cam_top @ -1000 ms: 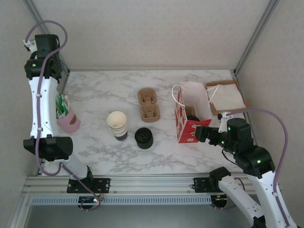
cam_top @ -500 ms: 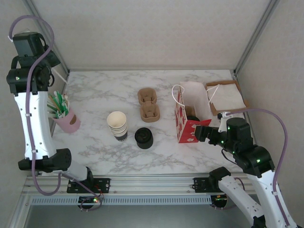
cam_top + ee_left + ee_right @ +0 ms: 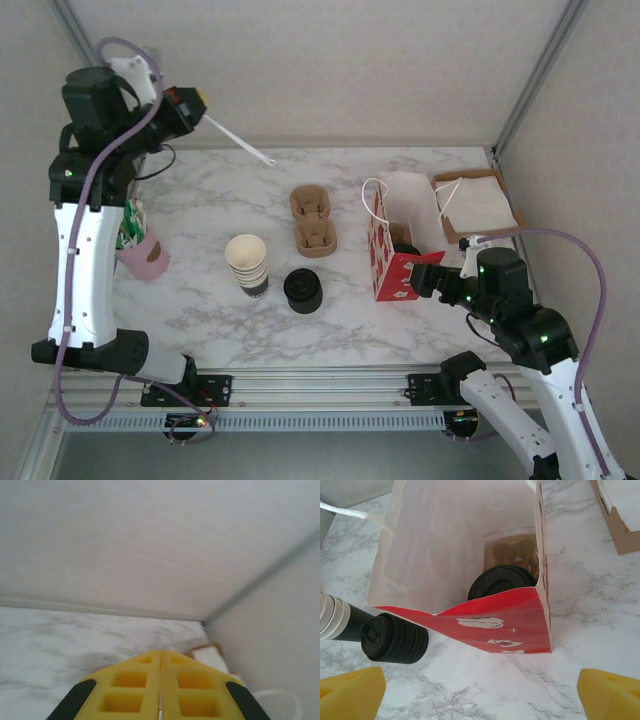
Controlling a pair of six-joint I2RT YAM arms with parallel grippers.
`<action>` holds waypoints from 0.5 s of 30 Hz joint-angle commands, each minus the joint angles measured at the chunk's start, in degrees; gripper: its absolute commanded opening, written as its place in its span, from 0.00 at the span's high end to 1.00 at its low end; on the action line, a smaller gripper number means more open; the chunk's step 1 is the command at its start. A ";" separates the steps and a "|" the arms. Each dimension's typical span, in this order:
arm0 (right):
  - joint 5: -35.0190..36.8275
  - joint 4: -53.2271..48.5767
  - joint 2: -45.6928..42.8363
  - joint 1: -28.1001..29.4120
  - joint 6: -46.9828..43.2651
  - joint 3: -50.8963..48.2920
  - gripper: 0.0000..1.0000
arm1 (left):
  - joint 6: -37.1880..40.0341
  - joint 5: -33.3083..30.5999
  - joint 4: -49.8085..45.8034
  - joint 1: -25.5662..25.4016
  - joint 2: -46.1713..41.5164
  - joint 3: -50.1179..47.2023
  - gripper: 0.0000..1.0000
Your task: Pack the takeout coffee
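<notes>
Gaping empty, right gripper (image 3: pixel 480 692) faces the bag (image 3: pixel 495 625) at its near rim; left gripper (image 3: pixel 200 100) pinches a stick (image 3: pixel 240 135) aloft.

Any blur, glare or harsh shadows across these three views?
Top external: even, soft light, sharp, no glare on the table. Left wrist: hazy, the left gripper blurred up close. Right wrist: crisp; the takeout coffee sits shaded inside the bag.

A white-grey marbled table (image 3: pixel 220 190) sits between pale, faintly textured walls (image 3: pixel 330 70), with 2 slanting metal corner posts (image 3: pixel 530 75) behind, aluminium rails (image 3: pixel 320 385) along its near edge, and soft, even light.
</notes>
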 commanded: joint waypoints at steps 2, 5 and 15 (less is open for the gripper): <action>2.90 -0.25 -1.28 -0.31 1.76 1.77 0.01 | -2.45 5.04 6.18 -6.31 -0.87 0.20 0.98; 6.22 -1.91 -1.98 -0.32 2.91 1.95 0.01 | -3.16 4.14 8.27 -11.41 0.24 0.34 0.99; 25.17 -14.27 -3.83 -0.35 10.91 5.30 0.01 | 0.98 -5.63 7.24 -31.68 10.59 10.45 1.00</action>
